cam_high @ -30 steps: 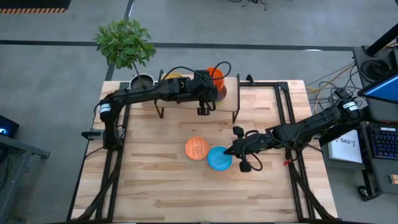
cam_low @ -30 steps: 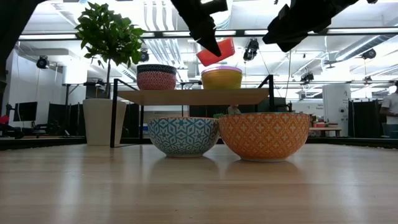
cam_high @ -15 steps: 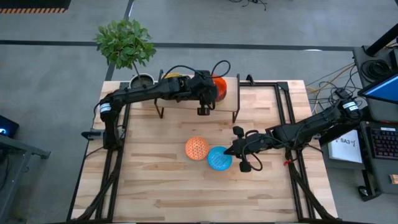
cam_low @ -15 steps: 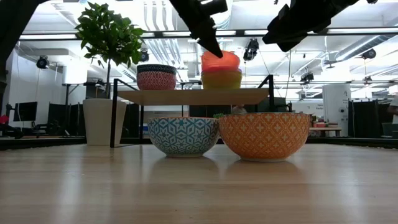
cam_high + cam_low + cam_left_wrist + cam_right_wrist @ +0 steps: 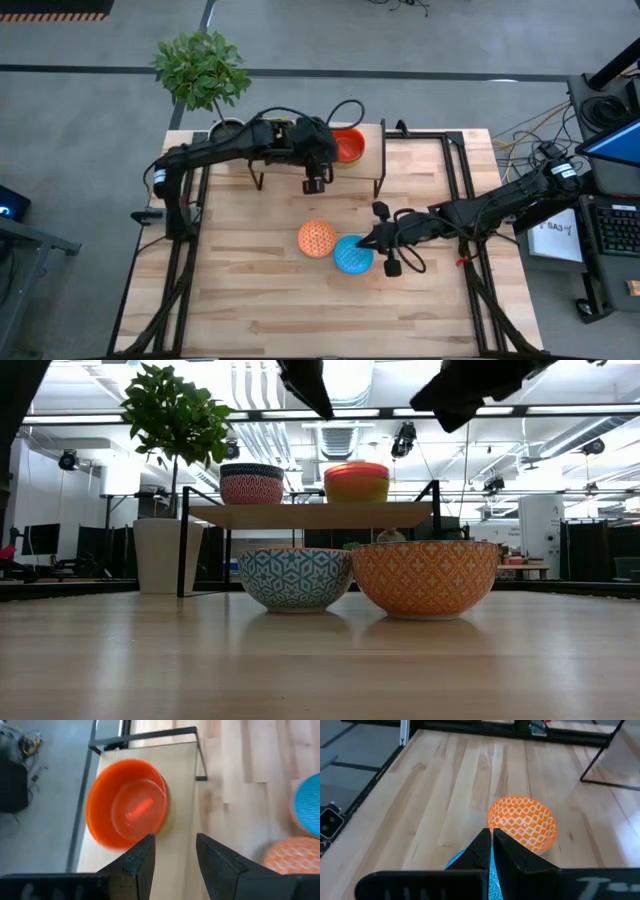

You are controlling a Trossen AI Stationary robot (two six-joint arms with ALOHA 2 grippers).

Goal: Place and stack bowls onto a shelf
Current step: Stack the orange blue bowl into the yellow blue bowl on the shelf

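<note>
The red-orange bowl [image 5: 348, 145] sits level in the yellow bowl [image 5: 356, 488], as the top of the right-hand stack on the shelf [image 5: 362, 170]. It also shows in the left wrist view [image 5: 127, 802]. My left gripper [image 5: 313, 183] is open and empty, raised over the shelf's near edge [image 5: 180, 780]. My right gripper [image 5: 378, 240] is shut and empty, high above the blue-white patterned bowl [image 5: 352, 256]. That bowl and the orange patterned bowl [image 5: 316, 238] stand on their bases side by side on the table.
A second stack, a dark bowl in a red patterned one [image 5: 251, 482], stands on the shelf's left part, mostly under my left arm in the high view. A grey pot with a green plant [image 5: 228, 128] stands at the table's far left corner beside the shelf.
My left gripper has let go of the red-orange bowl. It held the bowl tilted above the yellow bowl; now the bowl sits level in the stack. The gripper has drawn back up and toward the table's near left.
</note>
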